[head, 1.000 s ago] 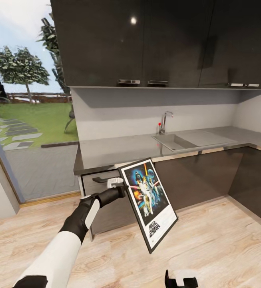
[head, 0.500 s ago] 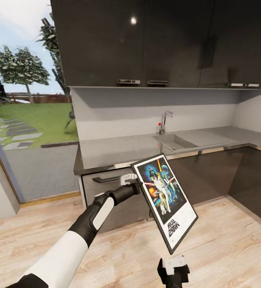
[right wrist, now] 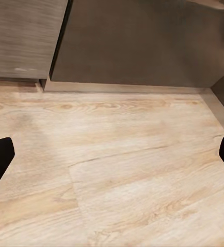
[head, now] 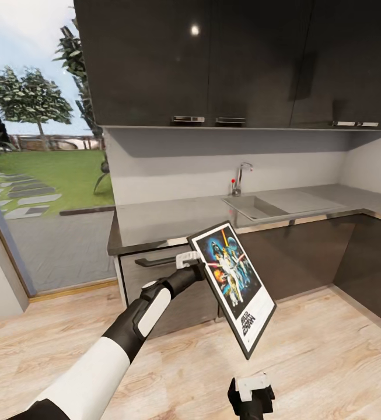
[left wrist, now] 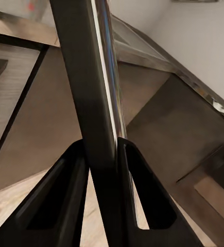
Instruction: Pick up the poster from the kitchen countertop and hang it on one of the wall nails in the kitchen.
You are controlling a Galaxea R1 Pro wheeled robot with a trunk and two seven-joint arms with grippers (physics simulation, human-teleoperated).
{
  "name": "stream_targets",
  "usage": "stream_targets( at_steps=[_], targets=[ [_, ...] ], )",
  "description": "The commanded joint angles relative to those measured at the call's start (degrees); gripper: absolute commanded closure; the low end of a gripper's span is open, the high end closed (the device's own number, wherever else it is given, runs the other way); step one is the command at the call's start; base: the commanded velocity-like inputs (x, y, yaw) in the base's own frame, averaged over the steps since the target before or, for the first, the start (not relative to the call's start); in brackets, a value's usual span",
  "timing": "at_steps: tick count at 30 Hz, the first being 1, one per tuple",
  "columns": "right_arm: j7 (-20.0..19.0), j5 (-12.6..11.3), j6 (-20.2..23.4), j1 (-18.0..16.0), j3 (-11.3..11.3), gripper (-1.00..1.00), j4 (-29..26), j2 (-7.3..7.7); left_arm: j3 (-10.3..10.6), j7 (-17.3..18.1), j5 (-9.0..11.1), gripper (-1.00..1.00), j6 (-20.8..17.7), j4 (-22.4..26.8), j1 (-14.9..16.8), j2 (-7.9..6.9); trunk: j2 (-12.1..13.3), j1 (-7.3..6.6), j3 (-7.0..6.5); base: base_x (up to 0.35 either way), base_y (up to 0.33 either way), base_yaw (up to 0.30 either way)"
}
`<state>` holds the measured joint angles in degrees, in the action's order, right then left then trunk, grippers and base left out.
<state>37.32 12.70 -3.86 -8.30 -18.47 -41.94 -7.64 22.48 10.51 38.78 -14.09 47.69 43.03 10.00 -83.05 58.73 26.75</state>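
Head view: the left pincer clamps the poster by its edge, tilted, in front of the kitchen counter. Left wrist view: fingers pinch the frame. Right wrist view: the right pincer gapes wide over wooden floor.

Left arm extended toward 1 o'clock, left claw clamped on poster edge; right claw held low, fingers spread.

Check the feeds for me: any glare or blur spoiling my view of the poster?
Head view: poster artwork reads clearly, no glare on it; one bright highlight on the upper cabinet. Left wrist view: frame edge close-up, soft, with a bright reflective streak. Right wrist view: evenly lit wooden floor.
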Motion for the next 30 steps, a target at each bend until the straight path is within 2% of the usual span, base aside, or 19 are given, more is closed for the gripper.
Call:
stream_targets(
  at_steps=[1,7,9,11,12,14,16,19,20,21,22,23,26,30],
  targets=[
    [0.3,0.2,0.0,0.0,-0.1,-1.0,0.1,0.0,0.0,0.0,0.5,1.0,0.1,0.0,0.0,0.0,0.0,0.0,0.06,0.0,0.0,0.0],
    [0.3,0.2,0.0,0.0,-0.1,-1.0,0.0,-0.02,0.3,-2.0,0.4,1.0,1.2,0.0,0.0,0.0,0.0,0.0,0.06,0.0,0.0,0.0],
    [0.4,0.3,0.3,0.0,-0.3,-1.0,-0.1,-0.28,2.3,-3.4,0.4,1.0,2.3,0.0,0.0,0.0,0.0,0.0,0.06,0.0,0.0,0.0],
    [0.4,0.3,0.9,0.0,-0.6,-1.0,-0.3,-0.36,3.4,-3.7,0.4,1.0,2.8,-0.1,0.0,0.0,0.0,0.0,0.06,0.0,0.0,0.0],
    [0.4,0.3,2.1,0.0,-0.9,-1.0,-1.5,-0.53,4.8,-5.2,0.5,1.0,3.2,-0.1,0.0,0.0,0.0,0.0,0.06,0.0,0.0,0.0],
    [0.4,0.3,3.1,0.0,-1.1,-1.0,-2.6,-0.59,5.6,-6.8,0.5,1.0,3.4,0.0,0.0,0.0,0.0,0.0,0.06,0.0,0.0,0.0],
    [0.4,0.3,5.5,0.0,-1.3,-1.0,-4.9,-0.72,7.5,-10.0,0.6,1.0,3.6,0.1,0.0,0.0,0.0,0.0,0.06,0.0,0.0,0.0],
    [0.8,0.3,6.4,0.0,-2.0,-1.0,-5.8,-0.82,8.7,-11.0,0.6,1.0,4.0,0.1,0.0,0.0,0.0,0.0,0.06,0.0,0.0,0.0],
    [1.3,0.3,6.5,0.0,-2.4,-1.0,-5.9,-0.85,8.9,-11.1,0.6,1.0,4.3,0.1,0.0,0.0,0.0,0.0,0.06,0.0,0.0,0.0],
    [5.3,0.2,6.9,0.0,-5.1,-1.0,-6.2,-1.03,9.4,-11.8,0.6,1.0,5.5,0.1,0.0,0.0,0.0,0.0,0.06,0.0,0.0,0.0],
    [6.6,0.2,7.0,0.0,-5.9,-1.0,-6.2,-1.05,9.6,-12.0,0.7,1.0,5.7,0.1,0.0,0.0,0.0,0.0,0.06,0.0,0.0,0.0],
    [9.1,0.2,7.1,0.0,-7.7,-1.0,-6.3,-1.09,9.9,-12.5,0.7,1.0,6.0,0.1,0.0,0.0,0.0,0.0,0.06,0.0,0.0,0.0],
    [12.1,0.1,7.3,0.0,-10.4,-1.0,-6.4,-1.12,10.9,-13.7,0.7,1.0,6.3,0.1,0.0,0.0,0.0,0.0,0.06,0.0,0.0,0.0],
    [13.7,0.1,7.3,0.0,-11.9,-1.0,-6.4,-1.14,11.9,-15.0,0.8,1.0,7.1,0.7,0.0,0.0,0.0,0.0,0.06,0.0,0.0,0.0]
  ],
)
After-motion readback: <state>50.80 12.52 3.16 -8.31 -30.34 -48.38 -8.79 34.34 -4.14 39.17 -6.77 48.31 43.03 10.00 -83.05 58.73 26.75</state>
